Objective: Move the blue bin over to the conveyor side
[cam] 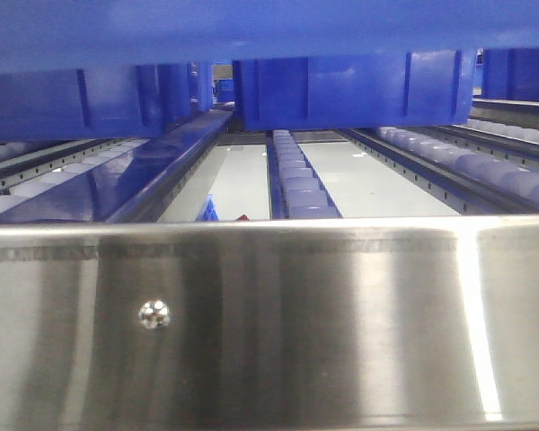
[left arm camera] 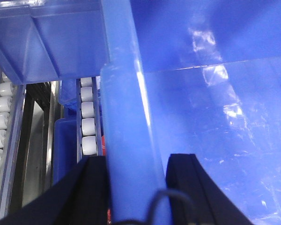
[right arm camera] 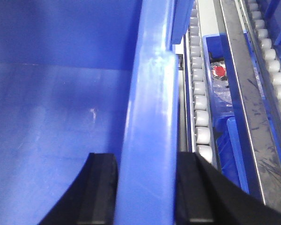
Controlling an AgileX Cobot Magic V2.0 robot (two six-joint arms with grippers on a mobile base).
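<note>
The blue bin (cam: 251, 27) hangs across the top of the front view, just above the roller rack. In the left wrist view my left gripper (left arm camera: 136, 187) straddles the bin's thick left rim (left arm camera: 126, 117), with a black finger (left arm camera: 91, 187) outside and the other inside the empty bin. In the right wrist view my right gripper (right arm camera: 147, 187) straddles the right rim (right arm camera: 150, 117) the same way, one finger (right arm camera: 100, 187) inside. Both grippers are shut on the rim. The dark conveyor belt is out of view.
A shiny steel panel (cam: 269, 323) fills the foreground. Behind it run slanted roller tracks (cam: 296, 180). Other blue crates (cam: 341, 90) sit on the rack. Below the rollers (right arm camera: 201, 103), a small blue tray (right arm camera: 220, 79) holds a red-capped item.
</note>
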